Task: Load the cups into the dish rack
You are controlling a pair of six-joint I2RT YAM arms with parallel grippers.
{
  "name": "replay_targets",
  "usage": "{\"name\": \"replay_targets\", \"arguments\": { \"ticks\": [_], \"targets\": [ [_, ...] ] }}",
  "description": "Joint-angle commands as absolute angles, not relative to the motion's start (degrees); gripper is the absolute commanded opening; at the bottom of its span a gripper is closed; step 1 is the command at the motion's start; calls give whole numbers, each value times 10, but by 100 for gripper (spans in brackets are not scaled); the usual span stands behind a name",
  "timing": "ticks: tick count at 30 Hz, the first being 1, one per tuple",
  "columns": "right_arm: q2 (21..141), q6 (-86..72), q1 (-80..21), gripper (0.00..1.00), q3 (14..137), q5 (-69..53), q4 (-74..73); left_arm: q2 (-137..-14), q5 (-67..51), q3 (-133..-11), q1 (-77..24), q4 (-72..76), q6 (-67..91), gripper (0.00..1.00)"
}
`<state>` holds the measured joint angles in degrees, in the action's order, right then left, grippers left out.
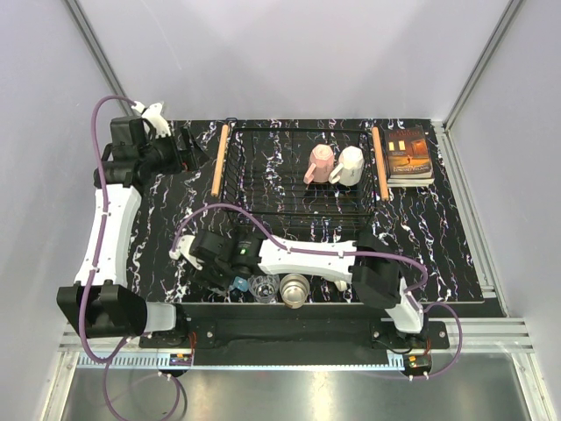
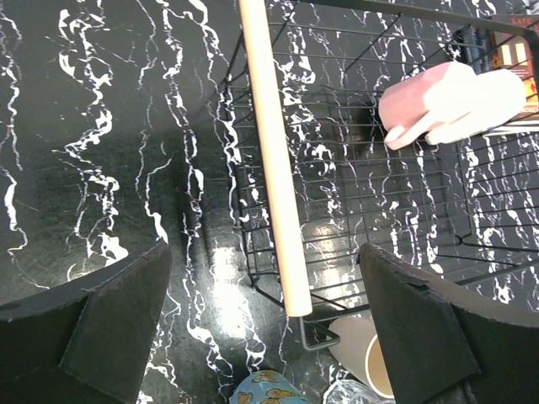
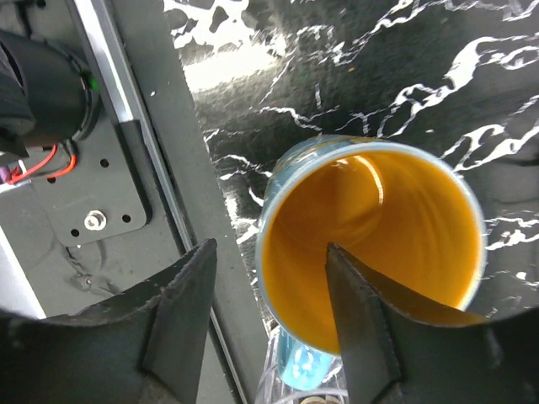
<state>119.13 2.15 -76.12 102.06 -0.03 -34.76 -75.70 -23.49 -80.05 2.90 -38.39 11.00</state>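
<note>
Cups (image 2: 370, 358), two of five in view racked: at the black marbled table's (image 1: 456, 254) near edge the right gripper (image 3: 269, 252), jaws unclenched, straddles the rim of a blue mug (image 3: 370, 244) with orange inside; a clear glass tumbler (image 1: 263, 287) and cream cup (image 1: 294, 289) wait alongside. Beyond, a pink mug (image 1: 318, 164) and white mug (image 1: 349, 165) rest in the black wire dish rack (image 1: 263, 189), left gripper (image 2: 263, 252) spread wide beside it

Black table (image 1: 158, 237) veined white; black wire rack (image 1: 289, 130), pink mug (image 1: 319, 164), white mug (image 1: 349, 165); blue mug (image 3: 370, 244), orange inside, perhaps patterned outside.
</note>
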Motion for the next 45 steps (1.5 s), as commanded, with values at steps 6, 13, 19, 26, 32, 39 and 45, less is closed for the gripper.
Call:
{"name": "replay_targets", "arguments": {
  "ticks": [6, 13, 19, 26, 32, 39, 45],
  "targets": [
    [1231, 14, -741, 29, 1060, -57, -346, -735, -259, -823, 38, -359, 118, 97],
    [1268, 4, -724, 19, 1075, -77, -345, -722, -266, -831, 47, -366, 114, 97],
    [1288, 4, -720, 19, 1073, -89, -347, -715, -277, -834, 51, -370, 114, 97],
    [1296, -11, -717, 37, 1072, -96, -350, -715, -281, -833, 52, -370, 115, 97],
    [1298, -15, -716, 19, 1072, -92, -351, -712, -285, -831, 52, -370, 114, 96],
    [1259, -10, -716, 0, 1074, -63, -353, -712, -287, -831, 54, -366, 116, 95],
    [1121, -11, -715, 0, 1086, -47, -355, -711, -297, -867, 59, -349, 149, 96]
  ]
}}
